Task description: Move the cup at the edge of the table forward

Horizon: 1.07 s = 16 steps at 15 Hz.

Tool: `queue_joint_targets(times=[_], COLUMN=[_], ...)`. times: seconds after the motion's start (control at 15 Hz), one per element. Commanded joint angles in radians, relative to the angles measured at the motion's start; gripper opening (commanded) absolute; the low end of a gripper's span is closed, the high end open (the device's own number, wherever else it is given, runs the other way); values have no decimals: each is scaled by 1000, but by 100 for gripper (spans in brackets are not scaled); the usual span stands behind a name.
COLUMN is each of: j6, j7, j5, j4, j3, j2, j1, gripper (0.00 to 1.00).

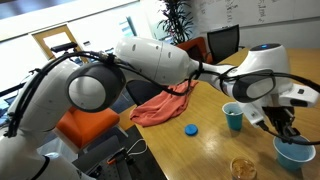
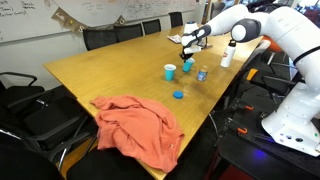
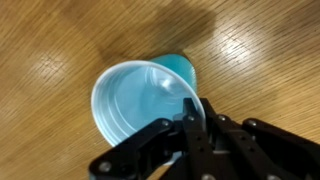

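From my remote station, the cup [image 3: 140, 95], light blue, tapered and whitish inside, was empty well in from the edge of the honey-coloured wooden counter [image 3: 50, 60], with my jaws pinched together on its rim in the wrist view. In an exterior view a similar cup [image 1: 233, 116], a flat blue lid [image 1: 191, 129] and a clear jar [image 1: 243, 168] holding something brownish stood close by. The whiteboard [image 2: 40, 15] writing was too small for me to read.
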Motion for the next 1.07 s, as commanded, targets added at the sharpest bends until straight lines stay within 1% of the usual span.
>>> queue_joint_targets(times=[0.0,0.07,0.13,0.2,0.33,0.47,0.53,0.67,0.73,0.87,1.0], j6=[47,83,121,154,158,149,151,151,155,151,132], j7=[-38,-56,-92,-131,-226,-256,-263,-266,-268,-249,-213], j5=[1,1,6,13,17,9,5,15,25,27,6], j4=[-6,-120,-181,-225,-289,-364,-403,-475,-514,-592,-676], j3=[12,19,33,51,89,92,90,73,78,68,46], j2=[2,-95,-146,-187,-263,-354,-402,-493,-543,-642,-743], j1=[-10,13,8,0,-22,-18,-14,-1,-4,6,30], gripper=[45,52,60,67,82,97,100,100,100,100,100])
